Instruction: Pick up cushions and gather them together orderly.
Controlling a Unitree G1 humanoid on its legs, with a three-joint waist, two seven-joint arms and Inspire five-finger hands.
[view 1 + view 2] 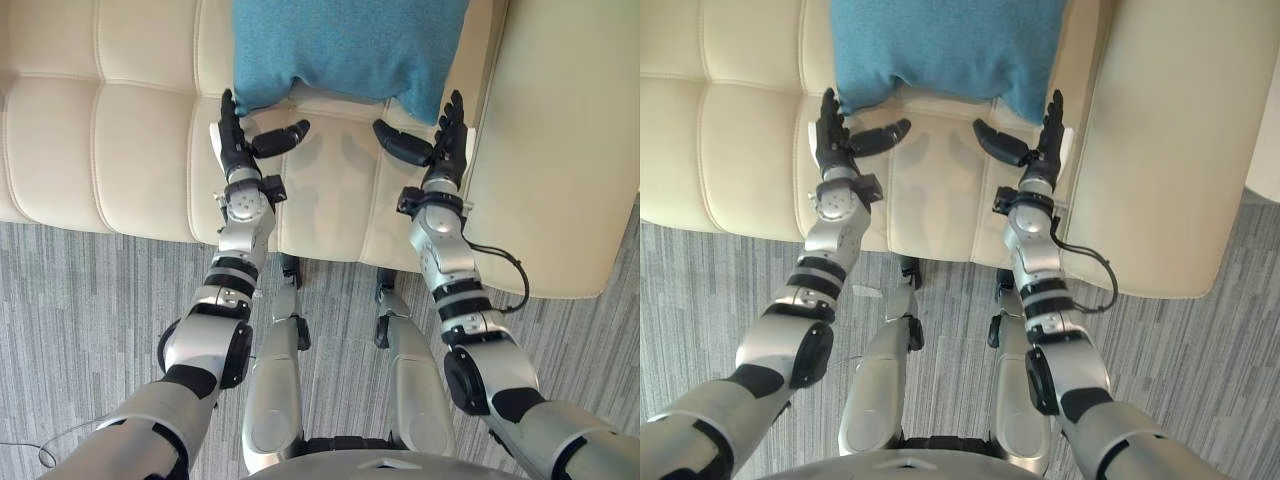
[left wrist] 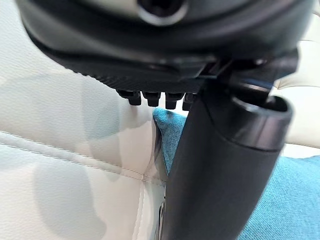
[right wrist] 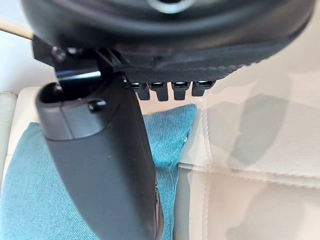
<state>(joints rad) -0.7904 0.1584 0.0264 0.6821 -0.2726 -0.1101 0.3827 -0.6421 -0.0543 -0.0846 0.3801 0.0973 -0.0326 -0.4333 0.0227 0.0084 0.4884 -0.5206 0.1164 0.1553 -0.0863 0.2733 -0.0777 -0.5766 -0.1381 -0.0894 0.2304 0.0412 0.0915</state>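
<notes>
**Open hands flank a teal cushion (image 1: 350, 45)**

The teal cushion lies on the seat of the cream sofa (image 1: 100, 150). The left hand (image 1: 235, 135) is at the cushion's near left corner and the right hand (image 1: 447, 140) at its near right corner. Both have fingers straight and thumbs spread inward (nothing gripped yet). A good lift likely means closing both hands evenly on the cushion's sides, keeping it level.

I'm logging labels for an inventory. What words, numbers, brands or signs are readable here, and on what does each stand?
None can be read.
The teal cushion is plain cloth with no tag in sight.
The cream sofa shows only stitched seams.
The grey carpet shows only its striped weave.
The left hand and right hand, both open at the cushion's near corners, bear no legible marking.
</notes>
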